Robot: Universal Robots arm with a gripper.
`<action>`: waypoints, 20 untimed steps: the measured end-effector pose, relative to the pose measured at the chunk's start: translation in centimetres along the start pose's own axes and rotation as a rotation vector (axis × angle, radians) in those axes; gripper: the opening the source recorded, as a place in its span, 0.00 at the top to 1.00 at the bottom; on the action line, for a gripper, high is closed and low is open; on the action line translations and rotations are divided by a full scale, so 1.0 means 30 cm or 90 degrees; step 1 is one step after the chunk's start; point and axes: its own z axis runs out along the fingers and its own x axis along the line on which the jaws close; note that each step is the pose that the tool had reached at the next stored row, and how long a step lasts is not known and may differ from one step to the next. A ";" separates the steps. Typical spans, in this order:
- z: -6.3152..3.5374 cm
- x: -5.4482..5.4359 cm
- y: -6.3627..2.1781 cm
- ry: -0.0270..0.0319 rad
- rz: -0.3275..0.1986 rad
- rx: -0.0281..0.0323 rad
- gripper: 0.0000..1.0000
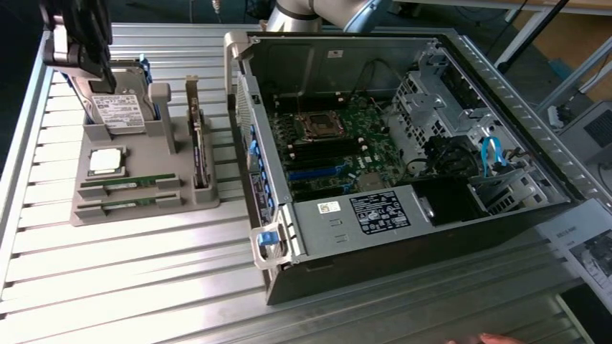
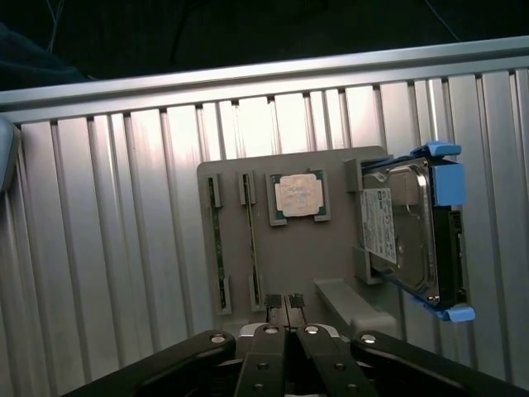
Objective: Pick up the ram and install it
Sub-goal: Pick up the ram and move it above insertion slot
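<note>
Two ram sticks (image 2: 218, 248) in tray (image 2: 331, 248) slots; gripper (image 2: 287, 303) fingers pressed together over tray edge.

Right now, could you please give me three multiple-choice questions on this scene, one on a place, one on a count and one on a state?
1. Where does the grey holder stand?
A. At the exterior view's left of the computer case.
B. Inside it.
C. At its right in the exterior view.

2. How many ram sticks lie in the holder?
A. One.
B. Two.
C. Four.

3. How is the tool?
A. Wide open.
B. Shut on a ram stick.
C. Shut and empty.

Answers:
1 A, the holder sits beside the open case, at the exterior view's left.
2 B, two green sticks lie side by side in its slots.
3 C, in the wrist view the fingertips meet with nothing between them.
</note>
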 end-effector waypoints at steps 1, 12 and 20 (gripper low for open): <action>0.003 0.000 0.000 0.0000 0.000 0.0000 0.90; 0.051 0.002 -0.001 -0.0001 0.000 0.0012 0.90; 0.090 0.003 -0.002 -0.0002 0.000 0.0018 0.90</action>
